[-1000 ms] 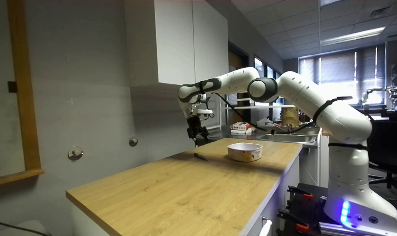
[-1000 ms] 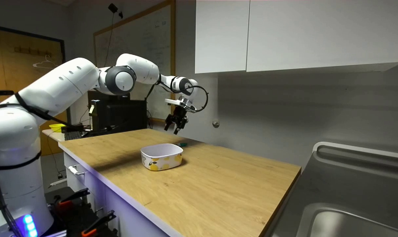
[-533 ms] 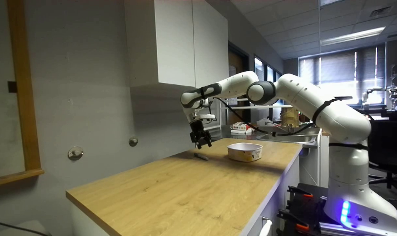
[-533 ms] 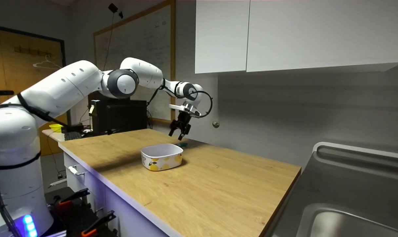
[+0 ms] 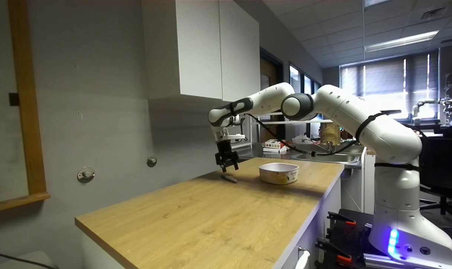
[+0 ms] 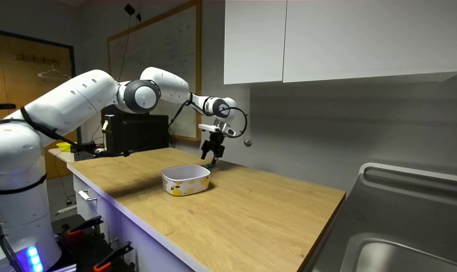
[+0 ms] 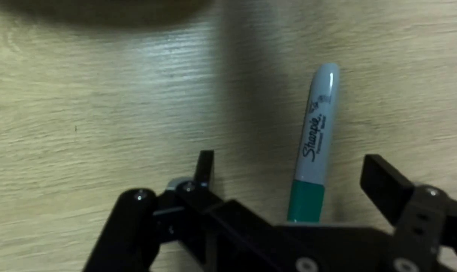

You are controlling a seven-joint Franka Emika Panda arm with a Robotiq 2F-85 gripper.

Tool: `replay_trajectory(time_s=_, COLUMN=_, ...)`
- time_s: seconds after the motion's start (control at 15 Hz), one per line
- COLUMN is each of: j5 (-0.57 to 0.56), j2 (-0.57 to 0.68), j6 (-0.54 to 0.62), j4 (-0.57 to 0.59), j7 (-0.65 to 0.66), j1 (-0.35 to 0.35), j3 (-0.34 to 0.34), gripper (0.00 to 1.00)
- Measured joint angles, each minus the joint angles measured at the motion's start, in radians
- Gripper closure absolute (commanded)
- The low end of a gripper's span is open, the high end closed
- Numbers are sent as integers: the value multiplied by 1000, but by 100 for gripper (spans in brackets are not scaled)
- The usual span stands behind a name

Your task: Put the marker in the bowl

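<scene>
- Gripper point(image 7: 294, 173) is wide. From the wrist I see its two black fingers well apart, one either side of the gap, with bare counter point(image 7: 100, 158) showing between them.
- Marker point(image 7: 314, 139) lies flat on the counter, below the gripper and in line with that gap. Grey barrel, green cap, "Sharpie" lettering legible along the side.
- Cap end runs back under the gripper body, its very tip hidden from me; the grey end points forward, out past the fingertips.
- Counter visible on both sides of the barrel, so the part I can see is apart from both fingers. It sits slightly closer to the finger at the right of the wrist view.
- In both exterior views I get the fingers pointing down, near the marker. Whether a fingertip touches the counter I cannot tell from here.
- Arm point(image 5: 353, 108) stretches out from its base point(image 5: 401, 209) and bends down to the gripper; blue light lit on the base.
- Bowl point(image 6: 190, 187) stands upright on the counter, on the base side of the gripper, near the marker but apart from it. Whitish, low walls, yellow fruit print outside.
- Wall cabinet point(image 5: 200, 48): higher than the gripper.
- Sink point(image 6: 394, 260): well apart from the gripper, off to its right in both exterior views.
</scene>
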Motion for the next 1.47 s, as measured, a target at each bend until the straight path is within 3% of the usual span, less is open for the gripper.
replay_trajectory(time_s=0.53, j5=1, j2=-6, j6=76, j4=-68, j7=43, j1=31, j3=0, gripper=0)
replay_trajectory(time_s=0.6, j5=1, j2=-10, j6=81, j4=-80, j7=44, j1=30, j3=-1, gripper=25)
replay_trajectory(time_s=0.73, j5=1, j2=-21, j6=85, j4=-106, j7=44, j1=28, j3=-4, gripper=31)
replay_trajectory(time_s=1.27, j5=1, j2=-87, j6=93, j4=-200, j7=44, j1=16, j3=-30, gripper=95)
replay_trajectory(time_s=1.4, j5=1, j2=-100, j6=93, j4=-215, j7=44, j1=11, j3=-33, gripper=100)
replay_trajectory(time_s=1.47, j5=1, j2=-109, j6=92, j4=-220, j7=44, j1=9, j3=-34, gripper=96)
